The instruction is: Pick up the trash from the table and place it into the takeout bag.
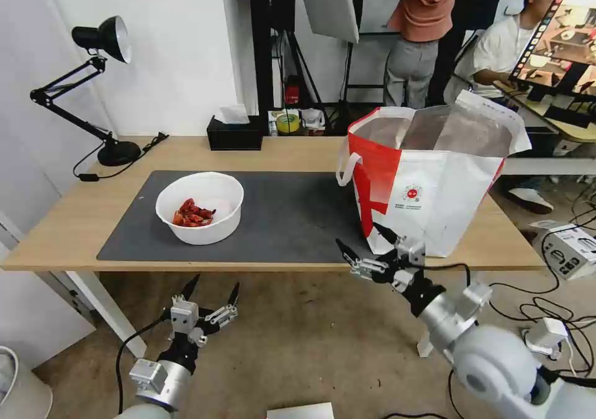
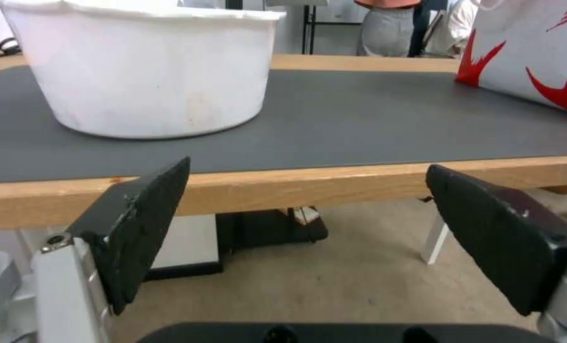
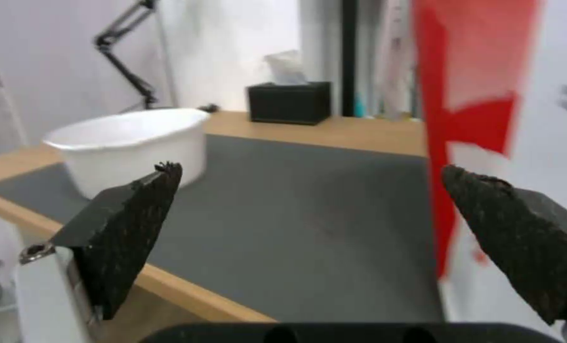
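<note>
On the dark grey mat of the table (image 1: 87, 220) stands the trash I can see, a white round bowl (image 1: 200, 207) with red shell scraps inside. The bowl (image 2: 144, 66) (image 3: 128, 143) is close in the left wrist view and farther off in the right. The takeout bag (image 1: 434, 183) stands upright and open on the table's right end, silver lining showing. My left gripper (image 1: 213, 290) is open just off the table's front edge, in front of the bowl. My right gripper (image 1: 361, 238) is open at the front edge, right beside the bag's lower left corner.
A black tissue box (image 1: 234, 135) and a black desk lamp (image 1: 99, 84) stand at the back of the table. Cables and a white box (image 1: 568, 248) lie on the floor to the right. People are behind the bag, near a monitor.
</note>
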